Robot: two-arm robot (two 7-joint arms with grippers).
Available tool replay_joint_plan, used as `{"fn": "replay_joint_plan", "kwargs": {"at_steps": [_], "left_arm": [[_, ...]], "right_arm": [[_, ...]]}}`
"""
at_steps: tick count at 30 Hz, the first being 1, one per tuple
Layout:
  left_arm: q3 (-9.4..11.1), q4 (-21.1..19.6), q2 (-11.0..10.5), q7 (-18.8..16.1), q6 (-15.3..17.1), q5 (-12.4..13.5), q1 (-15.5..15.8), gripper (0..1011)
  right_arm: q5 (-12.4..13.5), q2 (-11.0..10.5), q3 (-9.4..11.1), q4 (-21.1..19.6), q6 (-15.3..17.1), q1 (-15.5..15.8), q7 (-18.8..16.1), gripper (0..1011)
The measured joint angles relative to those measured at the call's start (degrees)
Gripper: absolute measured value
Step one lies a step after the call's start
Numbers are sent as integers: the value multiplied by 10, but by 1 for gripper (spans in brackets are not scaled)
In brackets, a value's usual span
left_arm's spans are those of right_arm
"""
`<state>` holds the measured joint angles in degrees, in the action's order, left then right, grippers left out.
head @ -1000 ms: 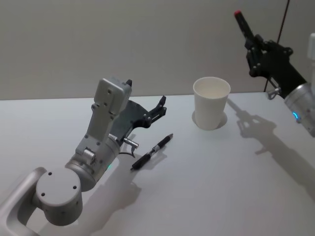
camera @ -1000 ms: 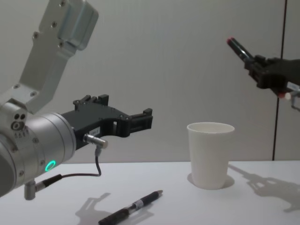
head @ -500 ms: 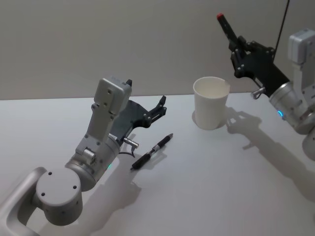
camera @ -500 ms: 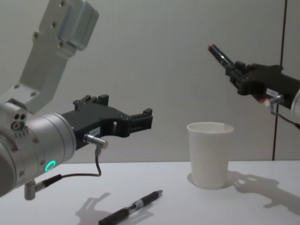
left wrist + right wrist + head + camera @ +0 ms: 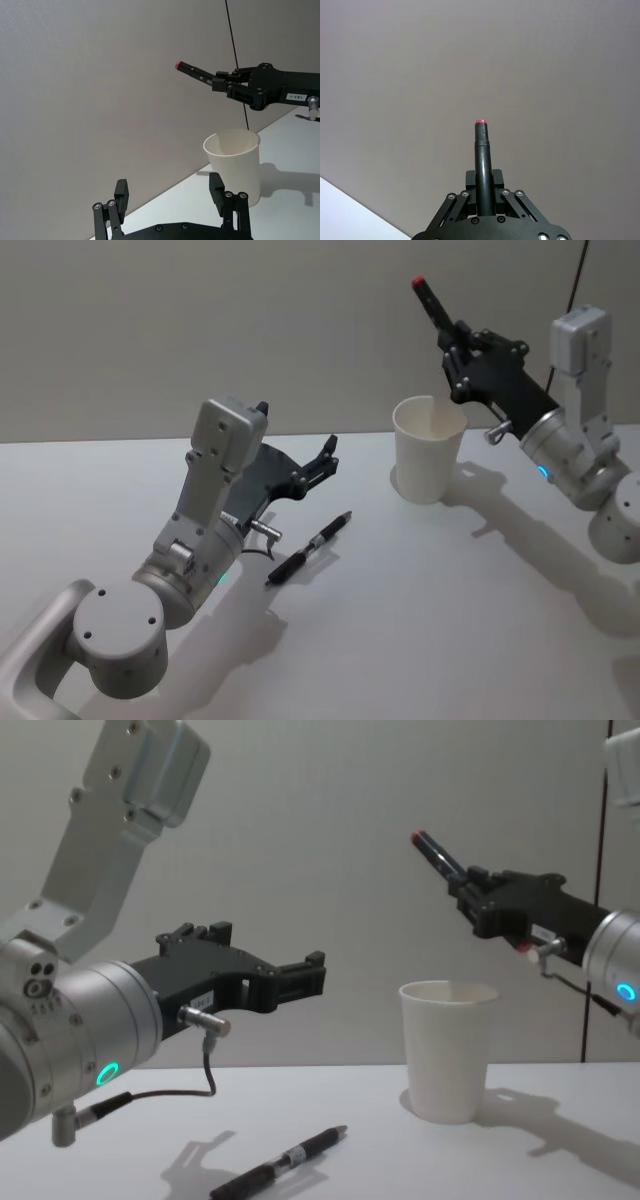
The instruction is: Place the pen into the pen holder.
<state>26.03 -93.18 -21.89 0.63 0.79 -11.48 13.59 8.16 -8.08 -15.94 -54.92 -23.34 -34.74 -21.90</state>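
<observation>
Grey wall, white table. R gripper jaws clamped on red-tipped pen, tilted, high over cup, not in yet; I reckon tip down, lower + release to go. L gripper jaws wide, idle near 2nd pen lying on table

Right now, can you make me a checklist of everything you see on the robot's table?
Surface: white table.
Job's things: white paper-cup pen holder upright; red-tipped pen held tilted, higher than its rim; black pen lying flat.
Clutter: nothing seen.
Grippers: right gripper shut on the red-tipped pen; left gripper open, hovering by the black pen.
Cables: wrist lead.
Surroundings: plain grey wall, thin dark seam down it.
</observation>
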Motion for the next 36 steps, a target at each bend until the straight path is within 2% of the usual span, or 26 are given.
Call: {"fn": "replay_joint_plan", "kwargs": {"at_steps": [18, 36], "left_arm": [[0, 0, 0, 0, 0, 0, 0, 1001], [0, 0, 0, 0, 0, 0, 0, 1001]], "right_arm": [[-3, 23, -16, 76, -44, -33, -11, 177], [-7, 30, -22, 105, -57, -42, -8, 178]]}}
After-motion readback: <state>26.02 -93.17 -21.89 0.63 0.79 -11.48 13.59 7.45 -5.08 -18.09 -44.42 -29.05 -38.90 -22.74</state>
